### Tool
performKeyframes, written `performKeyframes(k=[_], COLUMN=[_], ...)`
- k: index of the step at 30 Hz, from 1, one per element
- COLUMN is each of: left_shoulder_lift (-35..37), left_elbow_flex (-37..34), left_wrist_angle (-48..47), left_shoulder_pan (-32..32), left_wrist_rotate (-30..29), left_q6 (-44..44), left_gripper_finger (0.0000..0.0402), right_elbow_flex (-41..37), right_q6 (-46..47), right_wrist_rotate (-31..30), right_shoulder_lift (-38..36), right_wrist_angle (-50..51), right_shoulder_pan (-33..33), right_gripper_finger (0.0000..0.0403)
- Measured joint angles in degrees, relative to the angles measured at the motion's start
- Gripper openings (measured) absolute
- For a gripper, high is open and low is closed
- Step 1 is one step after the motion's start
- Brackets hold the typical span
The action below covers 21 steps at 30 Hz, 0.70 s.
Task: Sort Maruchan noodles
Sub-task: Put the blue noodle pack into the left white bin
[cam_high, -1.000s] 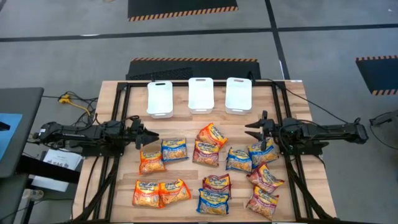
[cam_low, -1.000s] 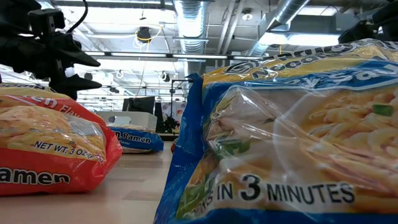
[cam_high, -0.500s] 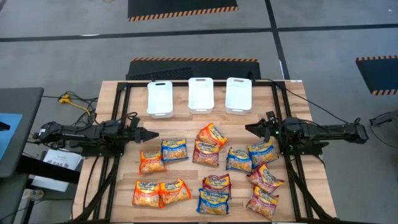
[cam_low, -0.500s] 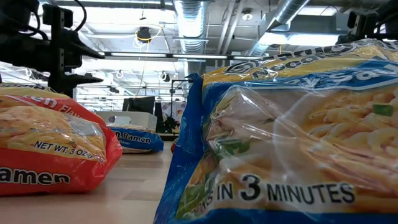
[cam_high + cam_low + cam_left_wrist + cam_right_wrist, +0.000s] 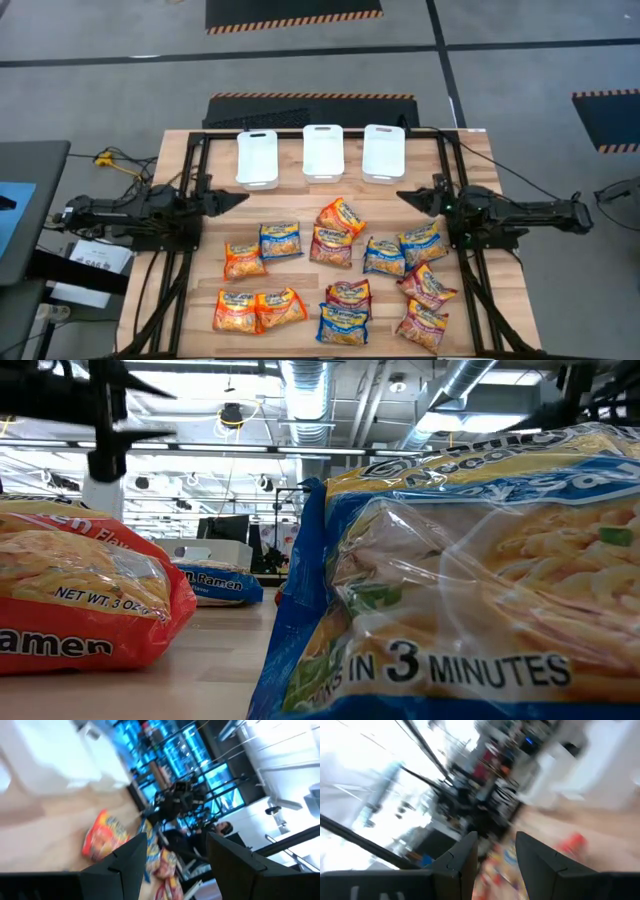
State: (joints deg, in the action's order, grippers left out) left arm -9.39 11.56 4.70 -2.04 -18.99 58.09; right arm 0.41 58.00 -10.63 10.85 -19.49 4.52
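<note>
About a dozen Maruchan packets lie flat on the wooden table. They include an orange one [image 5: 243, 259], a blue one [image 5: 281, 240], a maroon one [image 5: 330, 245] and a blue one [image 5: 423, 243]. In the low view, an orange packet [image 5: 80, 590] and a blue packet [image 5: 480, 580] fill the foreground. My left gripper [image 5: 240, 197] [image 5: 176, 837] is open above the table's left part, beyond the orange and blue packets. My right gripper [image 5: 402, 196] [image 5: 495, 837] is open above the right part, beyond the blue packet. Neither touches a packet.
Three white bins [image 5: 257, 158] [image 5: 323, 151] [image 5: 384, 151] stand in a row along the table's far edge. Bare wood [image 5: 300, 200] lies between the bins and the packets. Black frame rails [image 5: 190, 160] run along the left and right sides.
Both grippers have drawn away from the packets toward the far edge and risen, each rolling about its wrist. The left one climbs toward the top of the low view. No packet has moved.
</note>
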Motion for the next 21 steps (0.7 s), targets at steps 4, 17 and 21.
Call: performKeyframes(k=[4,17,21], left_shoulder_lift=[0.0,-12.8,-17.3], left_elbow_flex=[4.2,21.4,25.2], left_wrist_angle=[0.0,14.9,15.2], left_shoulder_pan=[0.0,0.0,0.0], left_wrist_rotate=[-1.9,-2.9,-2.3], left_q6=[-7.4,-49.3,-54.7], left_gripper_finger=[0.0193,0.0193,0.0193], right_elbow_flex=[2.4,19.6,24.7], right_q6=[-5.1,-27.9,-31.9], right_wrist_rotate=[0.0,1.6,1.7], right_shoulder_lift=[0.1,5.8,10.5], right_wrist_angle=[-6.1,-10.6,-6.2], right_shoulder_pan=[1.4,5.6,5.7], right_gripper_finger=[0.0159,0.0159,0.0159])
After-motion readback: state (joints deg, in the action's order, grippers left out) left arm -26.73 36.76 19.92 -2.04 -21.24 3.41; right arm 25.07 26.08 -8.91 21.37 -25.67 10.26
